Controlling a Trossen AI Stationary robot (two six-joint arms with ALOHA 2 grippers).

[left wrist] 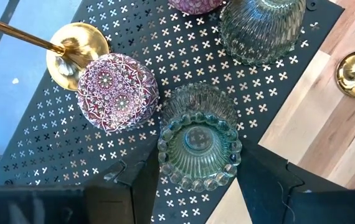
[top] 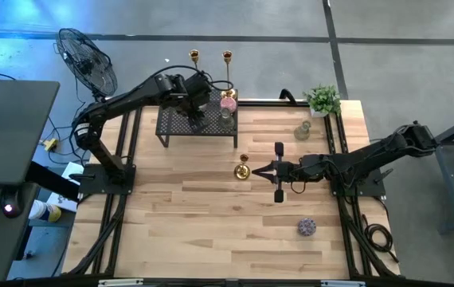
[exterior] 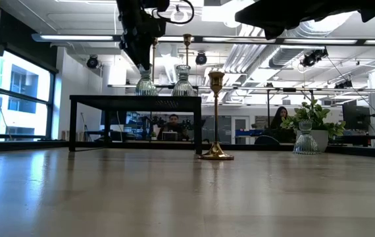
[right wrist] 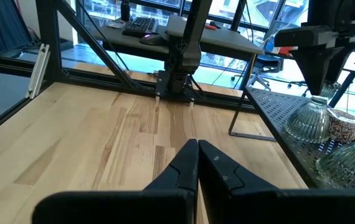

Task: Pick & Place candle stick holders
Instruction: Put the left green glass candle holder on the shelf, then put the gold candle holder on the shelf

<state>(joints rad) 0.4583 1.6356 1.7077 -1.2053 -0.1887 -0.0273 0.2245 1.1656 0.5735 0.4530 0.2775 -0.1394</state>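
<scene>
My left gripper [top: 197, 112] hangs open over the black mesh rack [top: 171, 123]. Its fingers stand on either side of a pale green glass holder [left wrist: 199, 146] that rests on the rack, just above it in the low view [exterior: 146, 82]. A purple mosaic holder [left wrist: 116, 92], a second green holder [left wrist: 261, 28] and a gold candlestick's base [left wrist: 78, 53] also stand on the rack. My right gripper [top: 260, 170] is shut and empty [right wrist: 197, 152], high over the table beside a gold candlestick [top: 242, 170] that stands upright on its round base [exterior: 216, 155].
Two gold candlesticks [top: 194, 56] [top: 227, 57] show at the rack's far edge. A glass holder [top: 303, 131] and a potted plant [top: 322, 100] stand at the table's far right. A purple holder [top: 307, 227] sits toward the near right. People sit in the room beyond the table.
</scene>
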